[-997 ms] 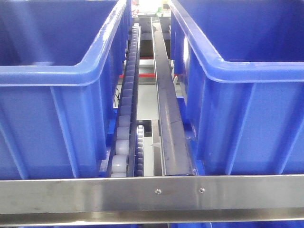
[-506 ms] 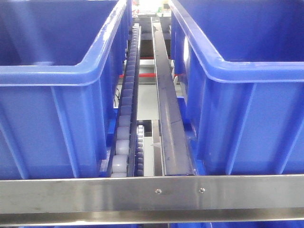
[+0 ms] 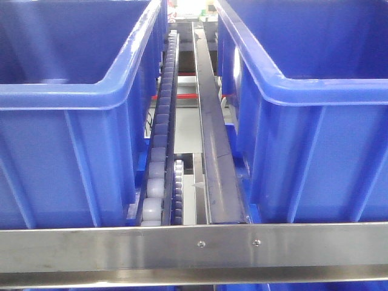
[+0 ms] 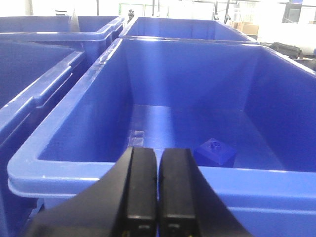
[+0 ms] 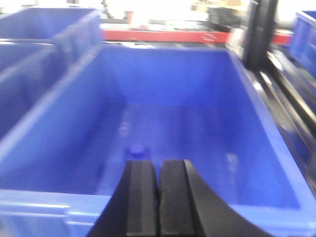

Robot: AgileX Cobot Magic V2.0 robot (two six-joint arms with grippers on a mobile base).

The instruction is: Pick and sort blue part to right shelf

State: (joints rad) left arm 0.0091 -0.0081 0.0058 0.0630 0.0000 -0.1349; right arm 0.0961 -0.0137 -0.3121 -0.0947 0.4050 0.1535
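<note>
1. Our left hand (image 4: 157, 192) has its two black fingers pressed together with nothing between them, and it hangs just outside the near wall of a blue bin (image 4: 148, 185).
2. Ahead of that hand and slightly to its right, the blue part (image 4: 214, 152) stands upright on the bin floor, just beyond the near wall, knob up.
3. Our right hand (image 5: 157, 197) is likewise closed and empty, poised at the near rim of another bin (image 5: 44, 202).
4. Ahead and a little left of it sits a blurred blue block with a rounder cap (image 5: 137, 151); we judge it the lookalike.
5. So we judge the left hand the nearer to the part; it must open, clear the wall and descend forward-right.
</note>
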